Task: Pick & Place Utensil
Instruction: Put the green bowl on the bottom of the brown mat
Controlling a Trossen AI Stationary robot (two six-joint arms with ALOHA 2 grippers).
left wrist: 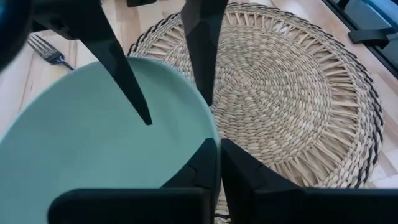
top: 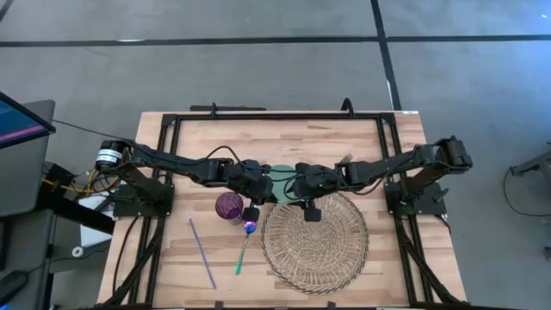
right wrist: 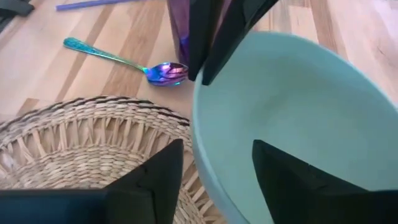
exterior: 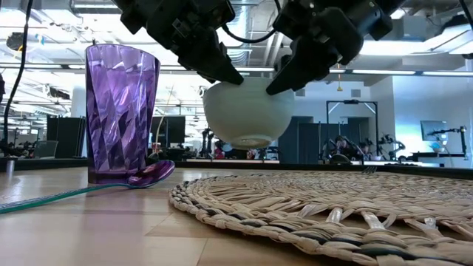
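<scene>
A pale green bowl [top: 282,172] hangs lifted above the table [exterior: 247,114], just beyond the far rim of a round woven placemat [top: 315,241]. My left gripper [left wrist: 219,162] is shut on the bowl's rim from the left. My right gripper [right wrist: 217,149] is open, one finger inside the bowl and one outside, at the opposite rim. An iridescent spoon [top: 245,245] with a green handle lies on the wood, its bowl end beside a purple tumbler [top: 229,207] that stands upright. My left gripper pinches the bowl's rim [left wrist: 213,138] between its fingers, one finger [left wrist: 200,171] inside and one outside. It comes slanting down from the table's left. The bowl is lifted clear and sits nearly upright. My right gripper's outer finger [right wrist: 158,177] stands close to the bowl's outer wall [right wrist: 200,155]; whether it touches, I cannot tell.
A purple straw [top: 202,252] lies on the wood near the left front. A fork [left wrist: 46,50] lies on the table beyond the bowl. The placemat [exterior: 332,203] fills the table's middle right; bare wood shows around it.
</scene>
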